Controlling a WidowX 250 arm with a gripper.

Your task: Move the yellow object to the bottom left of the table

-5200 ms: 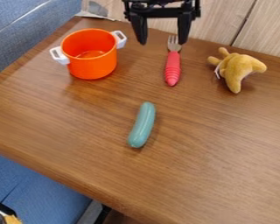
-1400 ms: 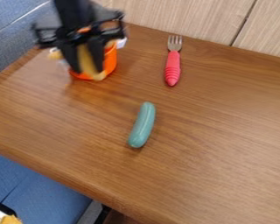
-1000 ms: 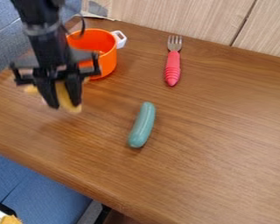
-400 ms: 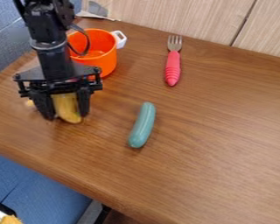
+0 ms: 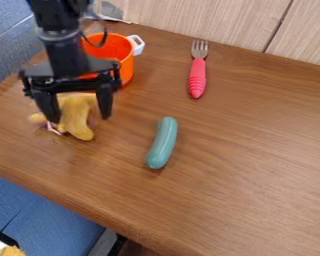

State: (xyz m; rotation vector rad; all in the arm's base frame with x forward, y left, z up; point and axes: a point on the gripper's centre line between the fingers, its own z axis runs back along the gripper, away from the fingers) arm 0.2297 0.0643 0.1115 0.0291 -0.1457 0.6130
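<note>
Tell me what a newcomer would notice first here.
Probably the black gripper, open over the yellow plush toy on the table's left side. Next, the bright orange pot behind them, then the blue-green sausage shape lying to their right in the picture.

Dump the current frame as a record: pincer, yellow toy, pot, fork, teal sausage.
pincer: open, at the yellow toy
yellow toy: left part of the table, nearer the front edge than the pot
pot: orange, upright, partly behind the arm
fork: red handle, tines toward the wall
teal sausage: lying right of the toy
</note>
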